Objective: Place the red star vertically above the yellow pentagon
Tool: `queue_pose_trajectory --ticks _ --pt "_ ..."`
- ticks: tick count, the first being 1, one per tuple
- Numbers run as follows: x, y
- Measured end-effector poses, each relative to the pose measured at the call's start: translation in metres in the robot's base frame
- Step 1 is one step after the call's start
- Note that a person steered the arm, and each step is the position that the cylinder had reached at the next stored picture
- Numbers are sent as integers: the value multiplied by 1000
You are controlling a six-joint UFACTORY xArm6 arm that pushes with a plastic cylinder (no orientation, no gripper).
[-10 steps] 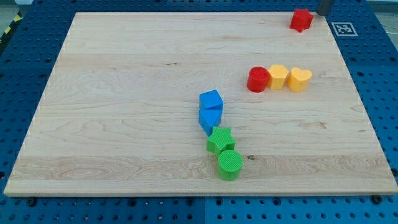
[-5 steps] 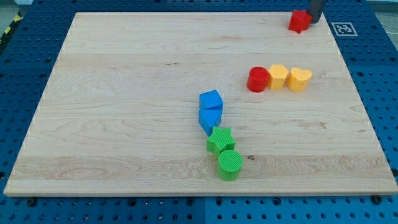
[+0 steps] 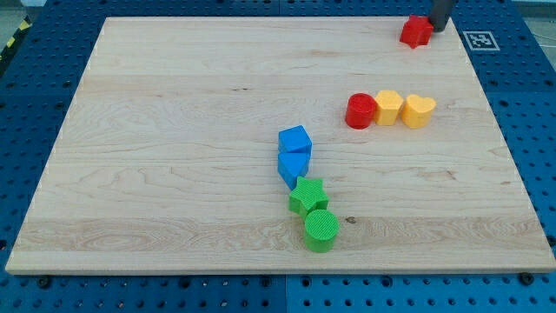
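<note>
The red star (image 3: 416,30) lies near the board's top right corner. My tip (image 3: 440,29) is a dark rod end touching the star's right side. The yellow pentagon (image 3: 388,108) sits lower down, in a row between a red cylinder (image 3: 360,111) on its left and a yellow heart (image 3: 419,111) on its right. The star is above the row and a little to the right of the pentagon.
A blue cube (image 3: 295,140) and a blue triangular block (image 3: 293,164) stand stacked in a line at the board's middle, with a green star (image 3: 307,196) and a green cylinder (image 3: 321,229) below them. A marker tag (image 3: 480,39) lies off the board's top right.
My tip has moved left against the red star. The star has slid a little to the left. The other blocks have not moved.
</note>
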State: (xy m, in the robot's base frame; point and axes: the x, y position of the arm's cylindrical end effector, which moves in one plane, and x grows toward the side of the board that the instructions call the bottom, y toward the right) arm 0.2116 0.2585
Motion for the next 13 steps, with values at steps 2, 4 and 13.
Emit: queue_pose_trajectory --ticks 2,4,13 --pt "14 -40" --pt "38 -59" --pt "53 -61"
